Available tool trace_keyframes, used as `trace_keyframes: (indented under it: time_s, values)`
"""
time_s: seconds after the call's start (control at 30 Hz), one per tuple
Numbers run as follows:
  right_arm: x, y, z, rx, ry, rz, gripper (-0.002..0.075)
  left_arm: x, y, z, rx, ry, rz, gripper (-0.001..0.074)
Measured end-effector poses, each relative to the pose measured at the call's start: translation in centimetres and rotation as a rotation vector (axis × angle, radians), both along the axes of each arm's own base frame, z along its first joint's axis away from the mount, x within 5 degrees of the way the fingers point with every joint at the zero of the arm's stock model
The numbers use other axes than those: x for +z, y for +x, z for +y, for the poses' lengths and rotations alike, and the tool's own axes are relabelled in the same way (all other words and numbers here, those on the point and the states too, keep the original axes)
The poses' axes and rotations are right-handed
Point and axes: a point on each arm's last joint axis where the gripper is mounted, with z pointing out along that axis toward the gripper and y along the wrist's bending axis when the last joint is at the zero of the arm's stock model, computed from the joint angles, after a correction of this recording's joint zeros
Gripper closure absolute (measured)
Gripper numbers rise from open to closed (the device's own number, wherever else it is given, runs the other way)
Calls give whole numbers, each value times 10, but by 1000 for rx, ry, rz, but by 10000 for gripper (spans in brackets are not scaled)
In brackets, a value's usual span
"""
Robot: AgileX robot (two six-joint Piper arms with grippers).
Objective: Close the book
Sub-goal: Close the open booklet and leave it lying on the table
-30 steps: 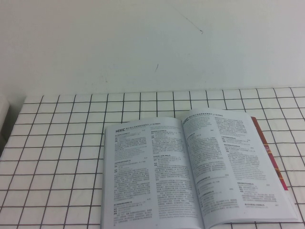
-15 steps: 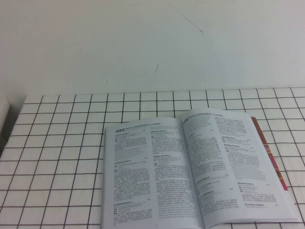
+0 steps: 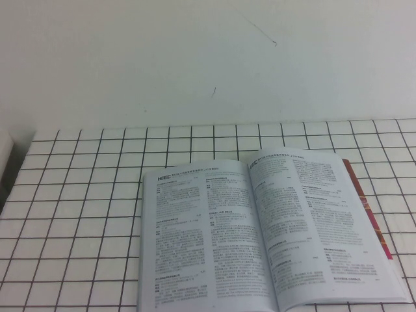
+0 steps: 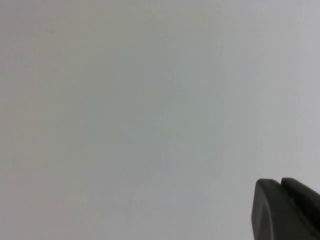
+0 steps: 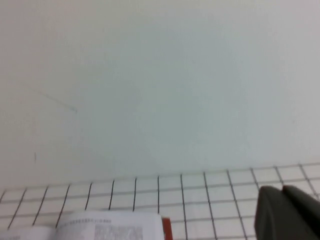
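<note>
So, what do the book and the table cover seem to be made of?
Book: printed matte paper pages; its red cover looks like card. Table cover: white with black grid, lines slightly wavy, so probably cloth or vinyl. Left end effector and right end effector, outside the high view: dark, maybe plastic.

One open book (image 3: 260, 227) is counted, on one grid-patterned tablecloth (image 3: 84, 195). Two grippers are counted: one left gripper (image 4: 287, 210) and one right gripper (image 5: 287, 212), each seen only in its own wrist view.
</note>
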Motion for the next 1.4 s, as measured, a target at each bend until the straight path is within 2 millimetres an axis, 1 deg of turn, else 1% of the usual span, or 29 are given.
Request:
trace_keyframes:
  time_s: [0.07, 0.13, 0.3, 0.43, 0.57, 0.63, 0.7, 0.73, 0.77, 0.87, 0.9, 0.97, 1.1, 1.2, 1.27, 1.4]
  values:
    - [-9, 9, 3, 41, 5, 78, 729, -6, 10, -4, -34, 21, 80, 738]
    - [-18, 20, 9, 114, -43, 151, 729, -13, 25, -9, -70, 18, 174, 738]
    - [-37, 42, 30, 348, -216, 323, 729, -27, 63, -14, -120, -126, 354, 738]
    - [-48, 60, 44, 479, -259, 450, 729, -49, 102, -17, -124, -198, 545, 738]
    - [-61, 75, 49, 507, -231, 534, 729, -77, 133, -12, -84, -220, 741, 738]
    - [-65, 81, 50, 511, -216, 555, 729, -95, 148, -7, -59, -225, 863, 738]
    - [-67, 82, 51, 514, -207, 563, 729, -111, 161, -3, -48, -209, 981, 738]
    - [-68, 83, 51, 516, -202, 567, 729, -115, 165, -2, -46, -195, 1014, 738]
    - [-68, 84, 51, 517, -196, 569, 729, -123, 173, 0, -49, -182, 1080, 738]
    - [-67, 84, 53, 521, -170, 562, 729, -138, 192, 0, -62, -151, 1206, 738]
    - [-68, 85, 54, 525, -165, 561, 729, -141, 198, 1, -62, -151, 1223, 738]
    - [-71, 88, 55, 540, -159, 571, 729, -152, 208, 1, -64, -158, 1273, 738]
    - [-86, 100, 58, 556, -129, 631, 729, -180, 223, -2, -83, -200, 1389, 738]
    - [-100, 110, 62, 581, -105, 677, 729, -198, 232, -10, -119, -276, 1458, 738]
    - [-111, 117, 64, 600, -105, 712, 729, -209, 236, -18, -158, -296, 1500, 738]
    - [-134, 129, 66, 611, -83, 794, 729, -229, 242, -31, -234, -244, 1556, 738]
